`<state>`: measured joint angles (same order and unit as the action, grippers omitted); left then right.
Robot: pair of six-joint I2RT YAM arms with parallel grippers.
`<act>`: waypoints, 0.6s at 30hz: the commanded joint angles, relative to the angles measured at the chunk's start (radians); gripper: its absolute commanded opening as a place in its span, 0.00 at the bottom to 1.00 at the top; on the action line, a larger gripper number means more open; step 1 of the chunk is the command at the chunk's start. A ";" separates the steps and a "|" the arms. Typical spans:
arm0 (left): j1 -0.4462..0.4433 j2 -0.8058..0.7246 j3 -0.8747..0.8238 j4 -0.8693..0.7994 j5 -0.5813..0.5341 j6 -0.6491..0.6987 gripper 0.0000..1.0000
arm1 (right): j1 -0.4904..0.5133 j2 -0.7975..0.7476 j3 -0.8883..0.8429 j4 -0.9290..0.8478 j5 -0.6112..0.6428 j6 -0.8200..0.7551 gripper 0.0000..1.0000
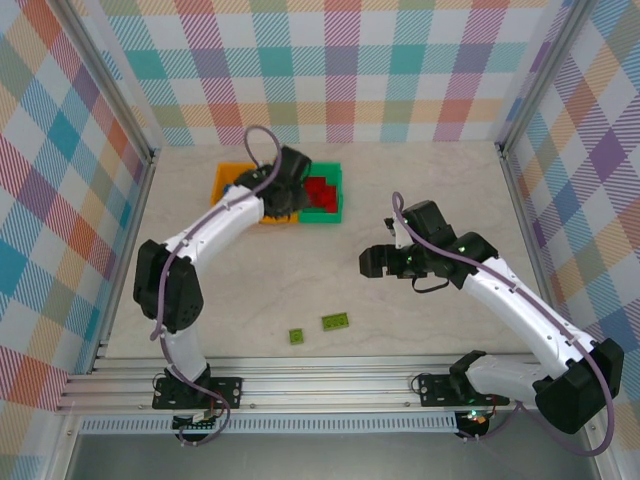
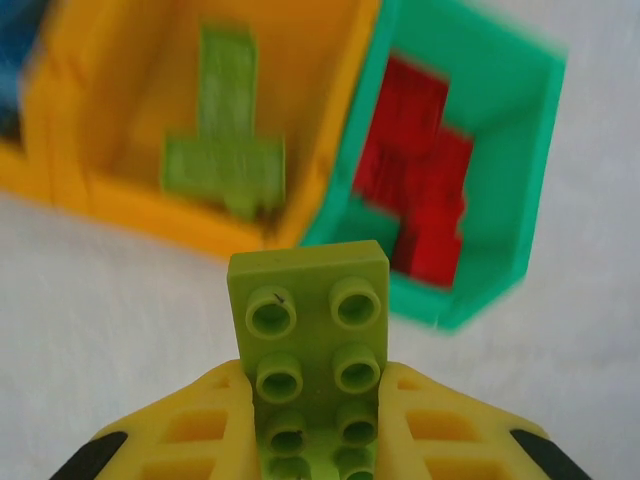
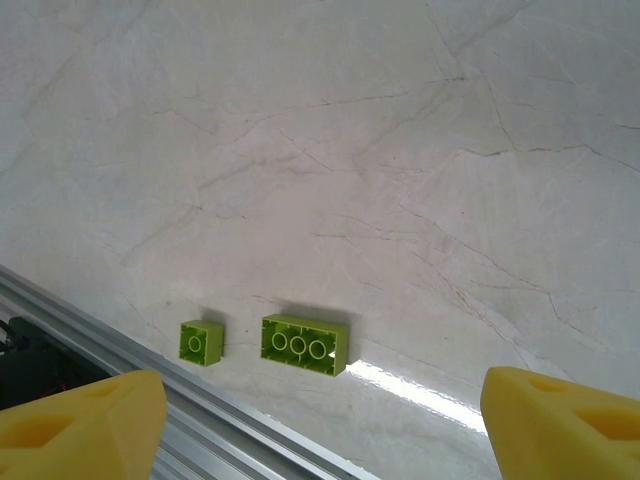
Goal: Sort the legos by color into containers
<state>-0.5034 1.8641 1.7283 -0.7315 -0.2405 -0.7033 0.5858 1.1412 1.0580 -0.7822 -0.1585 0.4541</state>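
Here, the left gripper (image 2: 318, 390) is clamped on a lime green brick (image 2: 310, 300), studs facing the wrist camera, above the row of joined bins. The middle orange bin (image 2: 340, 140) holds lime green bricks (image 2: 225, 155). The green bin (image 2: 520, 190) beside it holds red bricks (image 2: 420, 180). The end orange bin (image 2: 40, 150) shows a blurred patch of blue. The right gripper (image 3: 320, 420), fingers spread wide and holding nothing, hangs over the table (image 3: 400, 150), where a small lime brick (image 3: 201, 342) and a longer lime brick (image 3: 304, 345) lie just apart beside the front rail (image 3: 150, 400).
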 commanded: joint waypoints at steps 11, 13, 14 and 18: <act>0.157 0.398 0.490 -0.075 0.026 0.132 0.50 | 0.000 -0.052 0.002 -0.023 0.017 0.027 0.84; 0.157 0.371 0.484 -0.078 0.035 0.139 0.57 | 0.000 -0.051 -0.001 -0.018 0.017 0.029 0.84; 0.157 0.353 0.477 -0.082 0.037 0.140 0.58 | 0.000 -0.048 -0.002 -0.016 0.016 0.029 0.84; 0.151 0.236 0.387 -0.079 0.092 0.150 0.61 | 0.000 -0.028 -0.005 0.002 0.005 0.029 0.84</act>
<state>-0.3546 2.2425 2.1448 -0.7944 -0.1944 -0.5770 0.5858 1.1046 1.0580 -0.7803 -0.1474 0.4725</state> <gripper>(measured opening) 0.605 0.838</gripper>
